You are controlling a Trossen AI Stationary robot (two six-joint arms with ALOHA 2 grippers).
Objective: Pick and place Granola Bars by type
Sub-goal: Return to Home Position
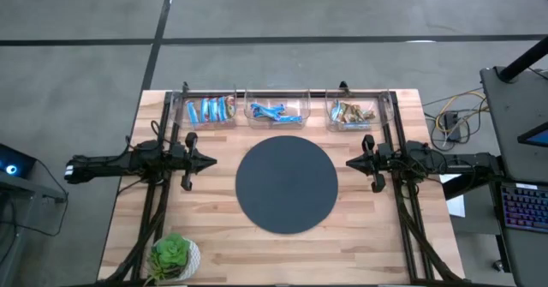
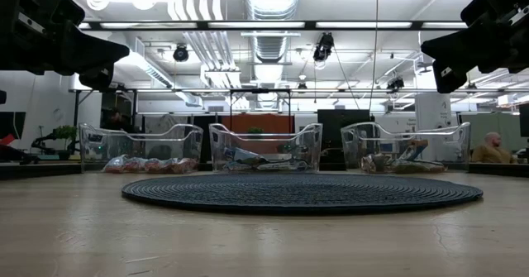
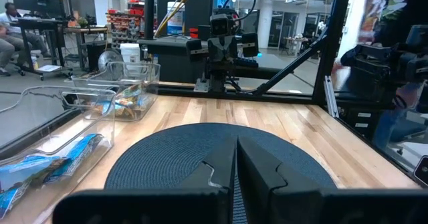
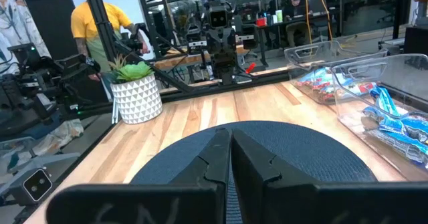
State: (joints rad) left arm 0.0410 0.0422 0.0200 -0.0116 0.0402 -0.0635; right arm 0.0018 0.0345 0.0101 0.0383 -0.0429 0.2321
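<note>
**Two grippers closed and empty, bars held in three bins**

Both arms are seen stretched level above the table [image 1: 223, 253], one at each side, with their tips turned toward each other. The left gripper [image 1: 208, 160] is held clear of the wood. Its fingers are pressed together with only a thin seam between them, and nothing is gripped. The right gripper [image 1: 351, 161] is posed the same way, fingers closed on nothing.

Between the two grippers, just ahead of each set of fingertips, a dark round mat [image 1: 287, 184] is laid flat. No bar is seen on it.

All bars are found beyond the grippers, toward the far edge, in a row of clear bins. The left bin [image 1: 181, 111], nearest the left gripper, is filled with red-and-blue bars [image 1: 212, 110]. The middle bin [image 1: 250, 107], about midway between the grippers, is loaded with blue bars [image 1: 276, 113]. The right bin [image 1: 383, 111], nearest the right gripper, is stocked with brown bars [image 1: 351, 112].

On the near side of the left gripper, well apart from it, a plant [image 1: 174, 257] is set at the table's corner.
</note>
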